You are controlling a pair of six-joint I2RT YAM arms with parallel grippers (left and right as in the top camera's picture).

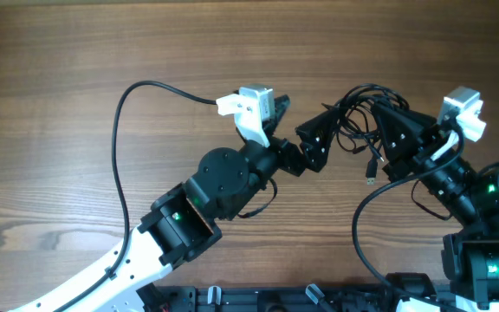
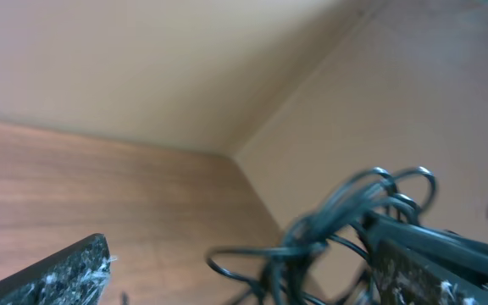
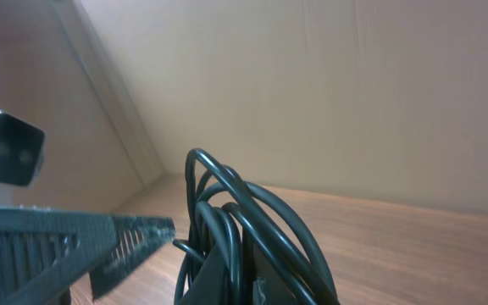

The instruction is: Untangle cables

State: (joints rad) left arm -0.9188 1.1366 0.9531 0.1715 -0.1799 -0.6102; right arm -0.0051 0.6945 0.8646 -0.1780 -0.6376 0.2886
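Observation:
A tangled bundle of black cables [image 1: 359, 107] hangs above the wooden table, right of centre. My right gripper [image 1: 397, 132] is shut on the bundle, and in the right wrist view the loops [image 3: 227, 207] wrap over its jaws [image 3: 252, 284]. A USB plug [image 1: 371, 176] dangles below the bundle. My left gripper [image 1: 322, 139] is open just left of the bundle. In the left wrist view its jaws [image 2: 237, 254] are wide apart, with the cable loops [image 2: 312, 241] between them, close to the right finger. The left gripper's finger shows in the right wrist view [image 3: 74, 246].
A thin black lead [image 1: 121, 147] arcs from the left wrist camera across the table's left part. Another black lead [image 1: 359, 227] loops beside the right arm's base [image 1: 483, 251]. Bare wooden tabletop [image 1: 232, 43] lies beyond both grippers.

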